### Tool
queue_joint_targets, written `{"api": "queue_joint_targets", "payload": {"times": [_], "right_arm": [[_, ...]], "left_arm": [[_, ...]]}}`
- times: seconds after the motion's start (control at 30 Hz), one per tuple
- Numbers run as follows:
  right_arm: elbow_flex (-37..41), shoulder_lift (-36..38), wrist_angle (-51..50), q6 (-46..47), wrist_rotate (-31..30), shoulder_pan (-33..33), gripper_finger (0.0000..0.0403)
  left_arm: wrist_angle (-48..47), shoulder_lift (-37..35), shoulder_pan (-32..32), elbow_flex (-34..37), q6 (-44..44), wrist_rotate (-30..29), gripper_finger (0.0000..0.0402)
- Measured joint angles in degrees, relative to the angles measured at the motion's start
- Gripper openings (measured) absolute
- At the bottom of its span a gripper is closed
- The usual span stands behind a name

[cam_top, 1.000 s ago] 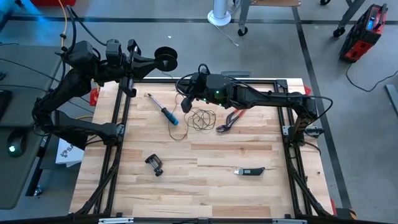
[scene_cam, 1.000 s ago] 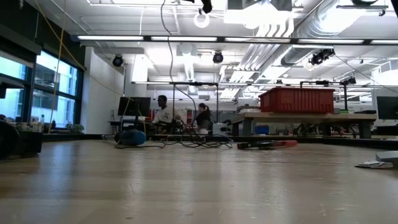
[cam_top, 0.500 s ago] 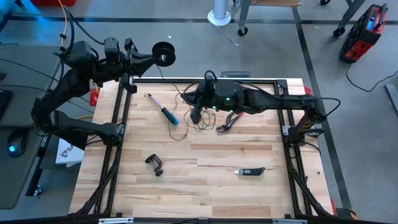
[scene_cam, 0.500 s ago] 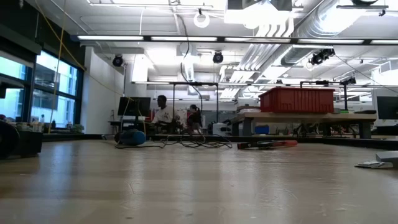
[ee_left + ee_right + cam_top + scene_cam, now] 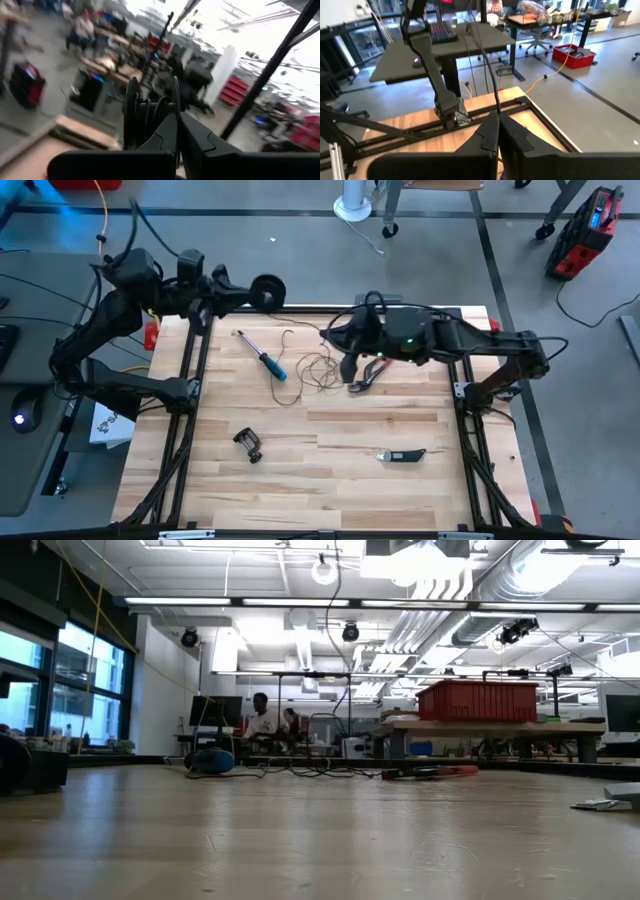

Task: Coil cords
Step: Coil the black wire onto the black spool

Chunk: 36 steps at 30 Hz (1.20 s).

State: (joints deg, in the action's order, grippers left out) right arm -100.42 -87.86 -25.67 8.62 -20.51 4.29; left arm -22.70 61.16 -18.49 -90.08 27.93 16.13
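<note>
The thin dark cord lies partly as a loose tangle (image 5: 318, 370) on the wooden table, between the screwdriver and the pliers. One strand rises off the board (image 5: 340, 660). My right gripper (image 5: 348, 368) hovers above the tangle's right side, shut on the cord (image 5: 490, 60). The small black reel (image 5: 266, 288) hangs over the table's far left edge, held in my left gripper (image 5: 240, 292). In the left wrist view the reel (image 5: 150, 107) stands edge-on just past the fingertips. My left gripper pinches the reel (image 5: 167, 107) between its two fingers, reaching roughly level from the table's left side. The reel is lifted clear of the table. My right gripper pinches the cord (image 5: 496, 107) between its fingertips, reaching from the table's right. The strand runs on past the fingers, and the remainder lies slack on the board.
A blue-handled screwdriver (image 5: 265, 358) lies left of the tangle and red pliers (image 5: 372, 372) lie right of it, under my right gripper. A black clamp (image 5: 248, 443) and a dark hand tool (image 5: 402, 454) lie nearer the front. Black frame rails (image 5: 190, 380) border the board.
My right gripper has moved toward the table's right edge and upward, staying shut and drawing the cord with it; the tangle on the board has spread thinner. My left gripper has rolled about its own axis in place, turning the reel.
</note>
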Motion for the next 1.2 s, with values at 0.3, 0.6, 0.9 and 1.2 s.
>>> {"api": "queue_joint_targets", "payload": {"times": [0.3, 0.6, 0.9, 1.2], "right_arm": [[0.0, 4.1, 0.2, -0.6, 0.0, 1.3, 0.0000], [0.0, 5.5, 1.3, -2.2, -1.6, 1.8, 0.0000], [0.0, 5.4, 3.8, -3.0, -0.4, 1.8, 0.0000], [0.0, 4.3, 7.0, -2.3, 4.2, 1.8, 0.0000]], "left_arm": [[-6.7, 0.2, 0.7, 0.0, 3.4, 0.2, 0.0000], [-7.1, 4.2, 1.5, 0.0, 11.2, 8.5, 0.0000], [-1.2, 12.9, 6.2, 0.0, 15.9, 17.5, 0.0000], [21.3, 19.6, 8.1, 0.0, 28.0, 26.0, 0.0000]]}}
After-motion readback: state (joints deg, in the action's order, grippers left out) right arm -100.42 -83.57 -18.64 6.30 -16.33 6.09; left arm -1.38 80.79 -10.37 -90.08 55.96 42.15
